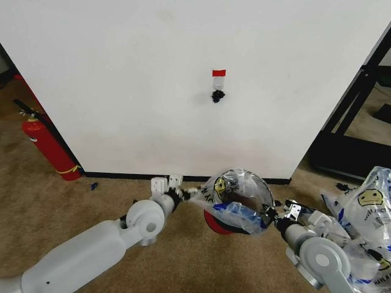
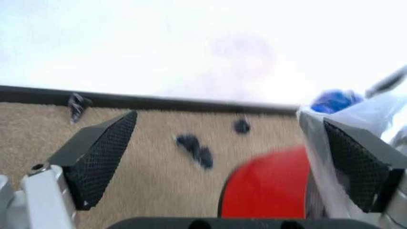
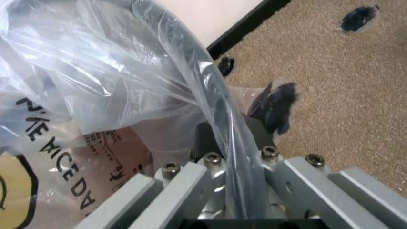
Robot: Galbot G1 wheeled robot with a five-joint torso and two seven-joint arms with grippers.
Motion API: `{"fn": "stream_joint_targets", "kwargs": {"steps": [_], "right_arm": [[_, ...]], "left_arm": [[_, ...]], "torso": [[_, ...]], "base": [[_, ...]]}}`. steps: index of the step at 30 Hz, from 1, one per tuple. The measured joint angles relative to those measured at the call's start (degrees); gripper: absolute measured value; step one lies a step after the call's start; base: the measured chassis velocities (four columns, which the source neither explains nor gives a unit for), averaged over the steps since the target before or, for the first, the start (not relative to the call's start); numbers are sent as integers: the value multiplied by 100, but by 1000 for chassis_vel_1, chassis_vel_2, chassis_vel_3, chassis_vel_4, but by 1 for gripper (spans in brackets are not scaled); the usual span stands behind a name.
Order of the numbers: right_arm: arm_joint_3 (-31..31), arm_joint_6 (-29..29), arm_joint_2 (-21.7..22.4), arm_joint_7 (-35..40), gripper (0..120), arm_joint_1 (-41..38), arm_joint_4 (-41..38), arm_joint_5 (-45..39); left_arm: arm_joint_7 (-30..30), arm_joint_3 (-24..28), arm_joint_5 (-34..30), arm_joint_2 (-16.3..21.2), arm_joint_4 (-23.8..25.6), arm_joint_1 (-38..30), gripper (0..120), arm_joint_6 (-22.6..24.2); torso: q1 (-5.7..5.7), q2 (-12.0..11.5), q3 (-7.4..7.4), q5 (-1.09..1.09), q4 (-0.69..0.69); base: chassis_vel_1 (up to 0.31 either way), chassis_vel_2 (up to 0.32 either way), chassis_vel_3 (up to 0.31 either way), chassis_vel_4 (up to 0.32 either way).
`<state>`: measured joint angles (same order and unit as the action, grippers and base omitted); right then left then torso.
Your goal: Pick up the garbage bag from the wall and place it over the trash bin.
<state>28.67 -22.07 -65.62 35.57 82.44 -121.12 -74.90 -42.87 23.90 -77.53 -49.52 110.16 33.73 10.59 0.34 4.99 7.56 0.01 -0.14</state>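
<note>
Step in hand: fitting stage. The garbage bag (image 1: 239, 198) is off the wall (image 1: 183, 79) and sits draped over the trash bin (image 1: 221, 224), which stands on the carpet floor (image 1: 73, 201) just in front of the black baseboard (image 1: 122, 176). The bin's red base shows beneath the plastic; the hook (image 1: 217, 95) under the red tape tag (image 1: 219, 72) hangs bare.

Left claw (image 1: 181, 194): at the bag's left edge. In the left wrist view its pads (image 2: 102, 152) stand wide apart, released, with bag film lying against the far pad but not pinched.

Right claw (image 1: 282, 215): at the bag's right edge. In the right wrist view only film passes between the fingers; appears clenched on the garbage bag.

Judgement: bag mostly over the mouth but bunched high, not drawn down. The next move likely calls for pulling the film down evenly around the rim without tipping the light bin.

Room: baseboard close behind the bin, little clearance there. Open carpet toward the robot. Heap of similar bags (image 1: 366, 220) near the right arm; fire extinguisher (image 1: 47, 146) well apart at the left.
</note>
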Motion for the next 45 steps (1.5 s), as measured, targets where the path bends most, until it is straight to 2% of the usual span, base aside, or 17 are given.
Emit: {"fn": "stream_joint_targets", "kwargs": {"steps": [4,6,8,15,20,22,25,26,30,33,34,39,45], "right_arm": [[-39,-1,-31,-20,0,-1,43,81],[-44,-2,-30,-24,0,-15,71,103],[-36,-3,-29,-33,0,-31,87,108],[-34,1,-93,-95,0,-12,112,194],[-23,3,-121,-106,0,-11,139,223],[-12,3,-114,-112,0,-13,172,238],[4,3,-61,-115,0,-10,188,257],[4,3,-61,-115,0,-10,188,257],[-3,0,22,-116,0,25,150,323],[-55,-14,73,-114,0,61,75,379],[-55,-14,73,-114,0,61,75,379],[-85,-37,156,-106,0,112,-14,397],[-96,-40,231,-113,0,128,-48,404]], "left_arm": [[-427,-75,-447,-52,36,-99,100,116],[-482,-106,-741,76,203,-121,100,549],[-482,-109,-886,209,394,-103,100,762],[-538,-296,-975,130,517,-149,100,546],[-256,-592,-1064,260,594,-190,100,649],[-19,-776,-1109,398,851,-162,100,723],[717,-926,-1138,743,1634,-53,100,924],[717,-926,-1138,743,1634,-53,100,924],[1508,-573,-927,947,2542,125,100,1520],[1819,-170,-726,785,2656,-16,100,2000],[1819,-170,-726,785,2656,-16,100,2000],[1993,697,-651,434,2177,-928,98,2266],[2007,1373,-523,97,1545,-1774,97,2340]], "torso": [[0,0,0,0,0],[0,0,0,0,-1],[0,0,0,0,2],[0,0,0,-2,0],[0,0,0,-2,1],[0,0,0,-1,1],[0,0,0,0,1],[0,0,0,0,1],[0,0,-1,-1,1],[0,0,-1,-2,2],[0,0,-1,-2,2],[0,0,0,0,0],[0,0,0,0,0]], "base": [[0,0,0,0],[0,0,0,0],[0,0,0,0],[0,0,0,0],[0,0,0,0],[0,0,0,0],[0,0,0,0],[0,0,0,0],[0,0,0,0],[0,0,0,0],[0,0,0,0],[0,0,0,0],[0,0,0,0]]}}
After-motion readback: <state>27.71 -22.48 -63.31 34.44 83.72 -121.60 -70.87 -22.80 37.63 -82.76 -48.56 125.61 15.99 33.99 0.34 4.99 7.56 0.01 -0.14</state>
